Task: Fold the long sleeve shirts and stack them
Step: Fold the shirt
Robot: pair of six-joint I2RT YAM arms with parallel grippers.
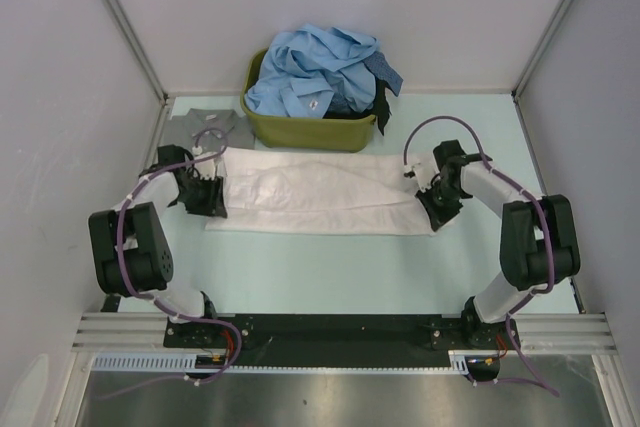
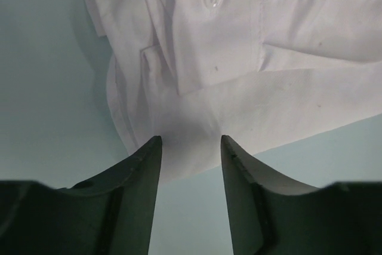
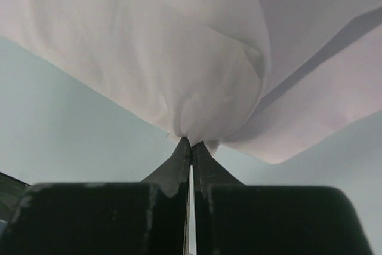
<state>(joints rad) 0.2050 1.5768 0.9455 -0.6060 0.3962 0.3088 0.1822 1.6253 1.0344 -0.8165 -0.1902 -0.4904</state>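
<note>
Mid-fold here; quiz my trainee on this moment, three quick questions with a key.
1. True or false: the right end effector is shut on the white shirt.
2. Where does the grey shirt lie? A in the olive-green tub; B on the table beside the tub's left end; C under the white shirt.
3. Is the left end effector open or shut?
Key: 1 true; 2 B; 3 open, astride the white shirt's edge.

tub (image 1: 310, 133): olive-green, far centre of table | table (image 1: 330, 267): pale green top | walls (image 1: 40, 97): white panels
</note>
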